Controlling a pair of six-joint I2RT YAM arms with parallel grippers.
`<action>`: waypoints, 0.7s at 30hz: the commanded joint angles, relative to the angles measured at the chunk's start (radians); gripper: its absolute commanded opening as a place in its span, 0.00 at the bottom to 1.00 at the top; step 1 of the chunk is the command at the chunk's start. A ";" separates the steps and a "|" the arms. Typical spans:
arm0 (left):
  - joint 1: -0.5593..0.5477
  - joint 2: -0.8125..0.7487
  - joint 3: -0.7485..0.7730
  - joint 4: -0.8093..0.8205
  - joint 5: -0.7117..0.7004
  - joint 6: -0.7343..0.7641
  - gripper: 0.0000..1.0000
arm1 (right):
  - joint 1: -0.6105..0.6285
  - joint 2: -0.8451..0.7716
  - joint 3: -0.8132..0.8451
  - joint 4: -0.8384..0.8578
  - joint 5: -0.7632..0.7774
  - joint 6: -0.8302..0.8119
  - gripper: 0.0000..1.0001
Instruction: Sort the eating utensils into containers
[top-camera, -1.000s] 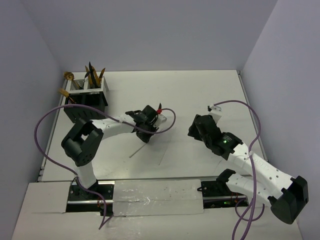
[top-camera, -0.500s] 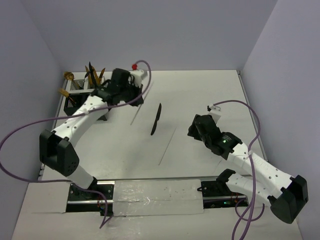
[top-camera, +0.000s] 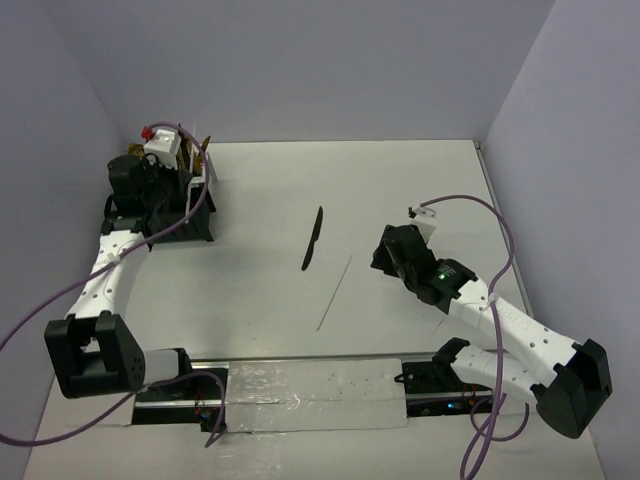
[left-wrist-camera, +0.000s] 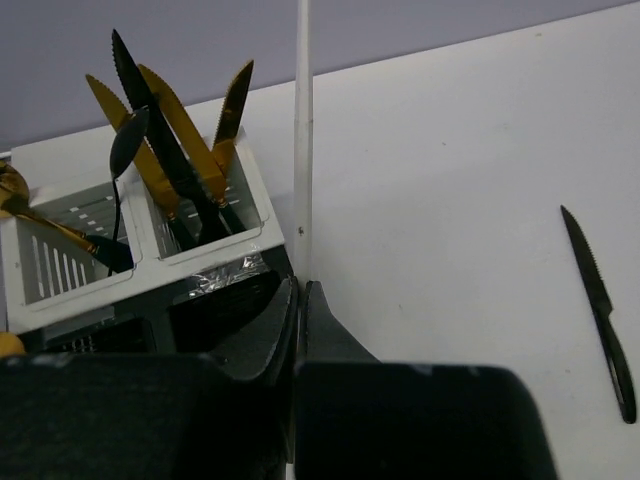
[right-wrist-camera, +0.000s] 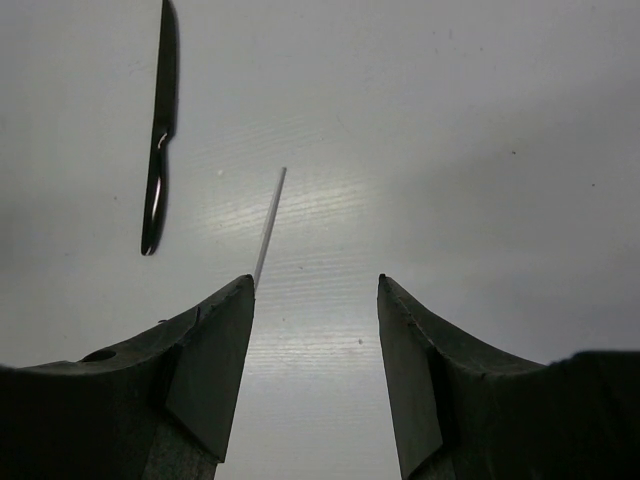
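A white tabletop walled by pale lavender panels fills the overhead view. At its far left stands the black box-shaped cutlery caddy with perforated silver upper panels (top-camera: 200, 212), and the left arm (top-camera: 105, 265) reaches over it. Out in the middle lies 1 slim all-black knife (top-camera: 313, 238) with a thin white stick (top-camera: 335, 290) near it, and the right arm (top-camera: 470, 300) is poised close by on their right. From the left wrist, the left gripper (left-wrist-camera: 300, 292) is pressed together on a second thin white stick (left-wrist-camera: 302, 120) — a chopstick — which runs forward past the caddy's near right corner. 2 back compartments show there, one holding gold-bladed, dark-handled knives (left-wrist-camera: 185, 150) standing blade-up, the other a gold spoon (left-wrist-camera: 12, 188). From the right wrist, the right gripper (right-wrist-camera: 315, 285) is spread and empty above bare table. The black knife lies up and to the left in that view, and the loose stick's end sits just by the finger on that side. The step in hand looks like placing the pinched stick at the caddy, and the black knife and the loose chopstick are 2 utensils I can see unsorted. To do it well, tilt the stick upright and centre its lower end over a free compartment before letting go — clear of the upright blades. The right gripper should then take the knife by its handle, or the stick beside it.
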 joint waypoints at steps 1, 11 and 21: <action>0.008 0.035 -0.037 0.331 0.088 0.058 0.00 | 0.003 0.003 0.052 0.039 0.023 -0.007 0.60; 0.038 0.142 -0.018 0.600 0.102 -0.007 0.00 | 0.003 -0.089 0.008 -0.020 0.063 0.032 0.60; 0.055 0.170 -0.167 0.689 0.119 0.012 0.00 | 0.001 -0.086 0.023 -0.056 0.077 0.049 0.60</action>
